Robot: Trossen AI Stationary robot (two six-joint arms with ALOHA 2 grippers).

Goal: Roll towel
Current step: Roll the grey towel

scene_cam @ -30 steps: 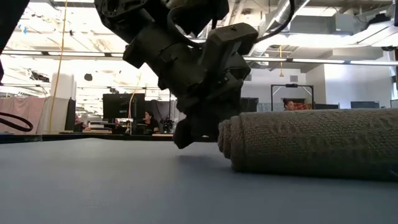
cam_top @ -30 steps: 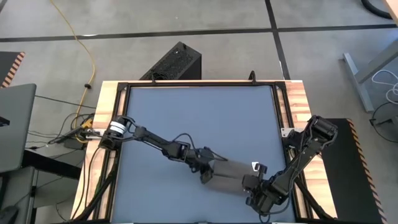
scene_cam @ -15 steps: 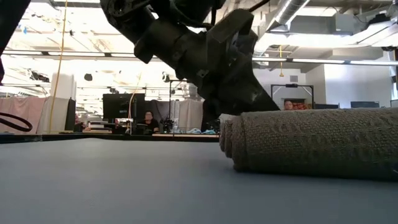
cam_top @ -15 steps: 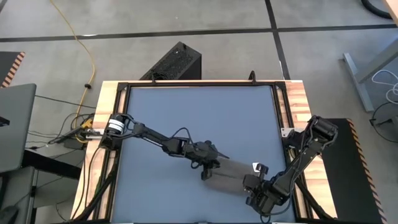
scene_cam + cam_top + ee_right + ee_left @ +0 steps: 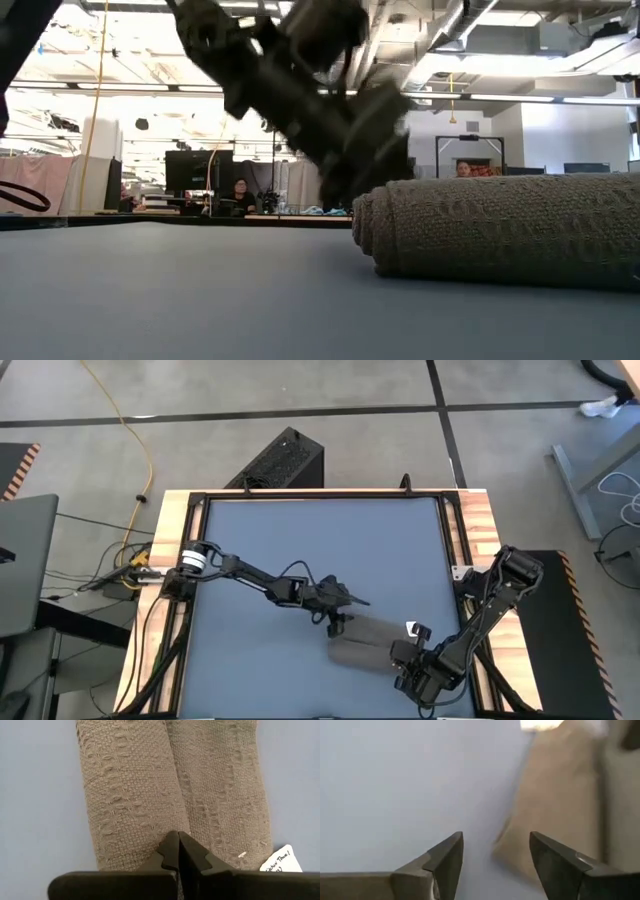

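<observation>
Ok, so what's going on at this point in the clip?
The towel lies fully rolled near the table's front right. The right tool sits closed at the roll's right end, by the white tag, though a pinch isn't clear. The left tool is open, empty, just off the roll's left end.

The desk (image 5: 320, 540) has a blue-grey top with wooden strips along its left and right edges. Past its far edge a black box (image 5: 280, 460) sits on the concrete floor (image 5: 300, 390) — a yellow cable (image 5: 135, 435) trails nearby. People sit at screens (image 5: 190, 170) in the room beyond.
</observation>
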